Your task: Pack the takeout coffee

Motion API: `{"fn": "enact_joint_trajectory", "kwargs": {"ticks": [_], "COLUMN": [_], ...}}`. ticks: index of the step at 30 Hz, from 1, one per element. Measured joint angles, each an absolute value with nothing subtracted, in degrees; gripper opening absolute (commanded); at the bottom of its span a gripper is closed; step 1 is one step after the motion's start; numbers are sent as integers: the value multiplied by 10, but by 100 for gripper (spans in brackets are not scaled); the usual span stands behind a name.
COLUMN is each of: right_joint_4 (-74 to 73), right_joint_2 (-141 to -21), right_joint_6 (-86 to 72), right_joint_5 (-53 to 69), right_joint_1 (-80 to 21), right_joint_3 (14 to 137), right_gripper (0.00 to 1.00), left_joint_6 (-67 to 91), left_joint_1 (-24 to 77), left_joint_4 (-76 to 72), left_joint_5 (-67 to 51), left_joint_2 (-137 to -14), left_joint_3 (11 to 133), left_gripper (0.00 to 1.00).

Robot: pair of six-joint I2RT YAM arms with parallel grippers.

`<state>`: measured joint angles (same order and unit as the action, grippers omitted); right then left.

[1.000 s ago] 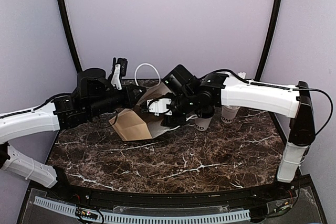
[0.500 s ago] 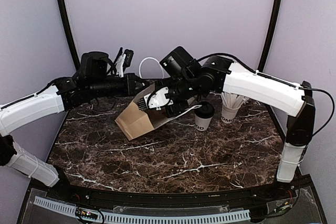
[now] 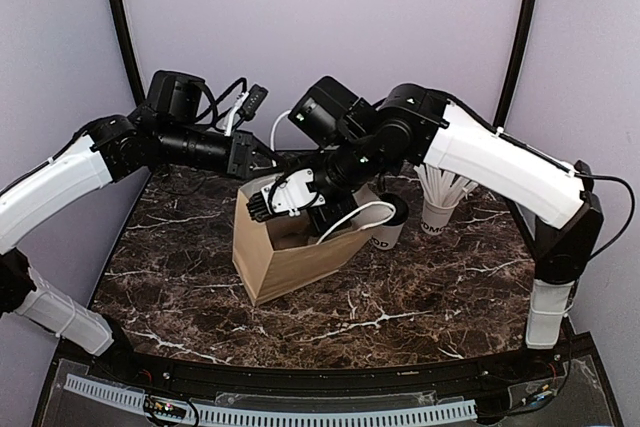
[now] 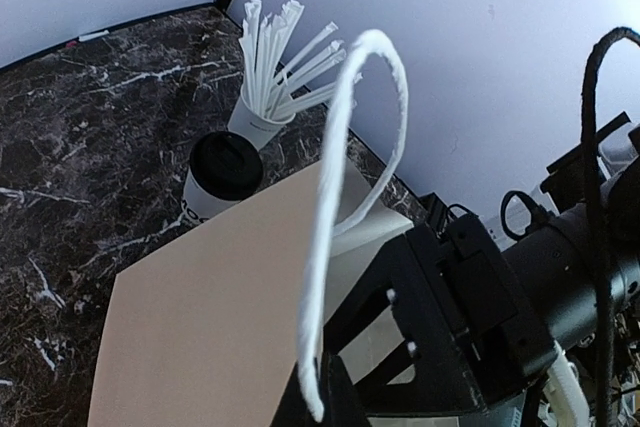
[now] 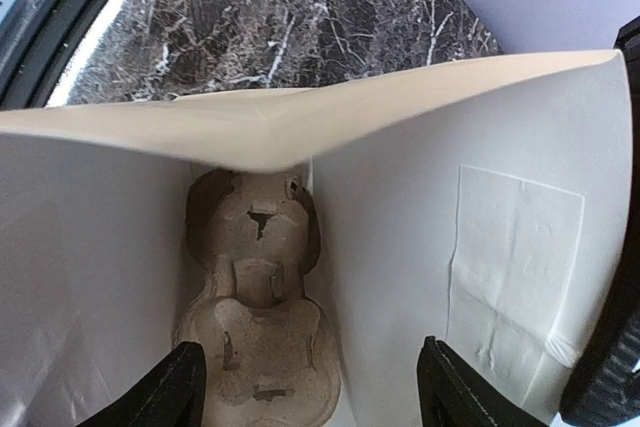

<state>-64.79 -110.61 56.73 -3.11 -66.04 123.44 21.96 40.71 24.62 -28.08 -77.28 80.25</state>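
Observation:
A brown paper bag point(image 3: 290, 262) stands upright mid-table with its mouth open. My left gripper point(image 3: 262, 154) is shut on the bag's far white handle point(image 4: 335, 197), held up above the rim; the grip shows at the bottom of the left wrist view point(image 4: 318, 399). My right gripper point(image 3: 298, 209) is open, reaching down into the bag's mouth, fingers point(image 5: 178, 387) spread near the white inner walls. A pulp cup carrier point(image 5: 255, 307) lies on the bag's floor. The takeout coffee point(image 3: 389, 219), white with a black lid, stands on the table right of the bag, also in the left wrist view point(image 4: 222, 175).
A white cup of wrapped straws point(image 3: 438, 202) stands just right of the coffee, near the back right corner, also seen from the left wrist point(image 4: 268, 97). The bag's near handle point(image 3: 352, 215) loops from its front edge toward the coffee. The marble table point(image 3: 400, 317) ends at a black rail in front.
The bag has gone from lying on its side to standing upright. Both arms rose; the left lifted the handle, and the right gripper now reaches into the mouth from above.

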Motion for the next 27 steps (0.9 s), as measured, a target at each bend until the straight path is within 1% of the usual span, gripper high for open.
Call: {"fn": "enact_joint_trajectory", "kwargs": {"ticks": [3, 8, 12, 14, 17, 21, 27], "right_joint_4": [-677, -695, -698, -698, -688, -676, -666], "right_joint_2": [-1106, -1107, -1117, -1123, -1126, -1126, -1126], "right_joint_6": [543, 524, 519, 519, 519, 532, 539], "right_joint_5": [-6, 16, 16, 16, 18, 7, -51], "right_joint_1": [-662, -663, -663, -662, -659, -658, -658], "right_joint_3": [1240, 1189, 1163, 1157, 1155, 1149, 1144], "right_gripper": [74, 75, 79, 83, 98, 99, 99], "left_joint_6": [205, 182, 164, 157, 148, 137, 128], "left_joint_1": [406, 406, 406, 406, 406, 406, 403], "left_joint_4": [274, 294, 302, 302, 302, 302, 302], "left_joint_5": [-308, -341, -358, -362, -366, -365, -356], "left_joint_2": [-778, -789, -802, -808, -810, -810, -810], "left_joint_3": [805, 805, 805, 805, 805, 805, 804], "left_gripper": [0, 0, 0, 0, 0, 0, 0]}}
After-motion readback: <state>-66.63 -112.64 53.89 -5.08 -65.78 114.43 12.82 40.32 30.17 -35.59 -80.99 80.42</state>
